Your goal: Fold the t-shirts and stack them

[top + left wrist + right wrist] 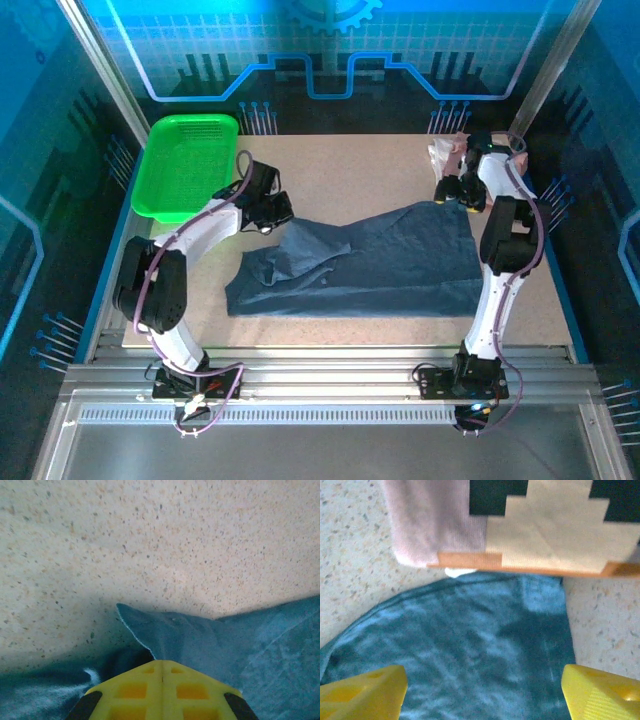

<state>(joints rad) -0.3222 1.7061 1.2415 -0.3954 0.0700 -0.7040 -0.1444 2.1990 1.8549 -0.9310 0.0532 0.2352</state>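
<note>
Speckled table | green basket far-left | left fingers pinch blue shirt | right fingers wide over it

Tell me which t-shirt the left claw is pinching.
The slate-blue t-shirt, spread across the middle of the table; the left claw is shut on its edge. The pink printed t-shirt lies far right, ungripped.

Both the left arm and the right arm have glossy white, rounded link shells between bulky black joint housings, above a black base. A thin mauve cable follows each arm. The left end effector and right end effector are black-bodied, with bright yellow moulded fingers showing square recesses and black corner pieces.
</note>
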